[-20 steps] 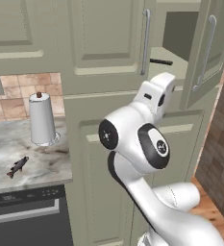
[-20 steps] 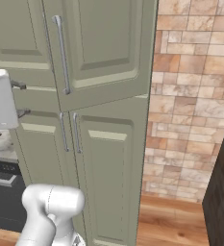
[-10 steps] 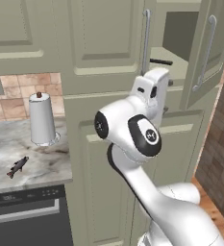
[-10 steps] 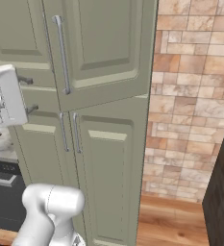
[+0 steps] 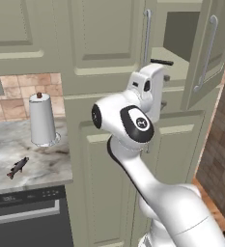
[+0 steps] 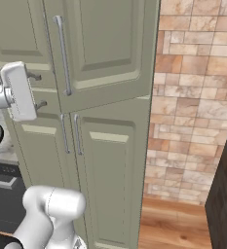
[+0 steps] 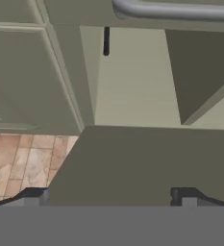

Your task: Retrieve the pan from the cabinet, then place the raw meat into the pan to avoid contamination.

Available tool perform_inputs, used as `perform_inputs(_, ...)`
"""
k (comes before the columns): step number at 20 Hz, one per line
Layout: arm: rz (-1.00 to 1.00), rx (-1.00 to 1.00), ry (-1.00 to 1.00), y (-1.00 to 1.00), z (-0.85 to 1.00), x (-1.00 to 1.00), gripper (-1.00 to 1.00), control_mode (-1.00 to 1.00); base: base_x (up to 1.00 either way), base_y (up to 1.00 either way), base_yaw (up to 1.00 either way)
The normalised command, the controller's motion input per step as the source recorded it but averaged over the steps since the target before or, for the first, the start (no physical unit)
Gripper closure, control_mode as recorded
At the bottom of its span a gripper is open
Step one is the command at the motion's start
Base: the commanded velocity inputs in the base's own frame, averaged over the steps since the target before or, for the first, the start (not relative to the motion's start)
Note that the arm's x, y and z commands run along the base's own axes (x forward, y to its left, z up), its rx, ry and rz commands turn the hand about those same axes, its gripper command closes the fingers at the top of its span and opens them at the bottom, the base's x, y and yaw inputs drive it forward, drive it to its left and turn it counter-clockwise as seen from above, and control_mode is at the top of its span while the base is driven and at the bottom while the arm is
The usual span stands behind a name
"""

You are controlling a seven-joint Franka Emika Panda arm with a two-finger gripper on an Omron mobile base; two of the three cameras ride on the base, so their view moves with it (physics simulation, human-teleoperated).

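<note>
black pan handle [image 5: 161, 62] lies inside the open cabinet [image 5: 181, 36] at twelve o'clock from the gripper [image 5: 164, 89], its long axis running sideways across the opening. jaws stand wide, holding nothing. fish [image 5: 17, 167] lies on the counter [image 5: 41, 161], far off at eight o'clock.

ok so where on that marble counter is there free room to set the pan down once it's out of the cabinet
The counter looks bare between the paper towel roll at the back and the raw meat near the front edge, and to the right, toward the cabinet. The left front is tighter, beside the fish.
</note>
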Motion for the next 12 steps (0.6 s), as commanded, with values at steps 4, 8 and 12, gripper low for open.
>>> perform_inputs(4, -0.02, 0.0, 0.0, -0.1, 0.0, 0.2, -1.0, -1.0, 0.0, 0.0, 0.0)
perform_inputs(8, 0.0, 0.0, 0.0, -0.11, 0.0, 0.18, -1.0, -1.0, 0.0, 0.0, 0.0)
perform_inputs(12, 0.0, 0.0, 0.0, -0.09, 0.0, 0.19, -1.0, -1.0, 0.0, 0.0, 0.0)
